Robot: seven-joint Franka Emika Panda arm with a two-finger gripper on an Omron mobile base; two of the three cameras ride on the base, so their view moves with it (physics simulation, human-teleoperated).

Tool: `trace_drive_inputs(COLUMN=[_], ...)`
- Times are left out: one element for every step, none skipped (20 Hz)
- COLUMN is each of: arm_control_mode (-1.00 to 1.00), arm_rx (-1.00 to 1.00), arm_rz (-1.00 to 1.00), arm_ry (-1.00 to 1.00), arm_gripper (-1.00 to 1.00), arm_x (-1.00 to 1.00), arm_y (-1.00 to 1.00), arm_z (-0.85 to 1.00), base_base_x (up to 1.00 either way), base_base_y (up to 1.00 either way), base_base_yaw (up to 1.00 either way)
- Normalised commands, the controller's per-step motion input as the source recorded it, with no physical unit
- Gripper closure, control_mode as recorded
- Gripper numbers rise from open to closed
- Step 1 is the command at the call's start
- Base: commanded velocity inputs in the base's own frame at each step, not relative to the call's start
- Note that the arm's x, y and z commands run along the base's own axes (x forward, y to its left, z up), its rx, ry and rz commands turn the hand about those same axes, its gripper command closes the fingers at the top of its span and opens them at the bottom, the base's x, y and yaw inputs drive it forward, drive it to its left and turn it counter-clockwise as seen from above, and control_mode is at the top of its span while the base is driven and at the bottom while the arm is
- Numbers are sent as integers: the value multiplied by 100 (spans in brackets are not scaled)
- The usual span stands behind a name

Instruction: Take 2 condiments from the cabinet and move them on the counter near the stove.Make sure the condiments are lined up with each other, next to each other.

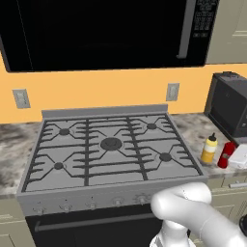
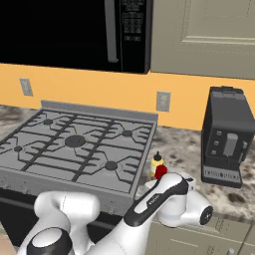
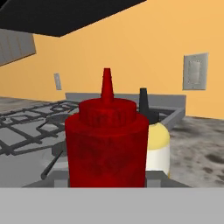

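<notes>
Two condiments stand on the counter [image 1: 195, 132] right of the stove [image 1: 111, 149]: my gripper [image 1: 237, 157] is clamped on the red bottle [image 3: 106, 146], upright straight before my hand camera, and the yellow bottle [image 3: 154, 144] sits just behind it, with a small gap between them.

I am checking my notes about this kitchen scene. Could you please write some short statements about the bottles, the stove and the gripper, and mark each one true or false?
1. The yellow bottle stands on the counter to the right of the stove. True.
2. The red bottle lies on its side. False: it stands upright.
3. The two bottles stand close beside each other. True.
4. The red bottle stands on a stove grate. False: it is on the counter, beside the stove.
5. The yellow bottle has a white cap. False: its pointed cap is black.
</notes>
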Motion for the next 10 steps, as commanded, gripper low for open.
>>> trace_drive_inputs(arm_control_mode=[-100,-100,-100,-100,-100,-100,-100,-100,-100,-100], arm_rx=[-7,-5,-4,-1,-2,-3,-6,-8,-5,-2], arm_rz=[0,0,0,0,0,0,0,0,0,0], arm_ry=[0,0,0,0,0,0,0,0,0,0], arm_gripper=[100,100,100,100,100,100,100,100,100,100], arm_x=[31,30,29,25,24,24,21,20,18,13], arm_y=[0,0,-1,0,0,-6,-7,-10,-11,-11], arm_z=[-24,-19,-17,-7,-8,-11,-14,-17,-13,-8], base_base_x=[0,0,0,0,0,0,0,0,0,0], base_base_y=[0,0,0,0,0,0,0,0,0,0], base_base_yaw=[0,0,0,0,0,0,0,0,0,0])
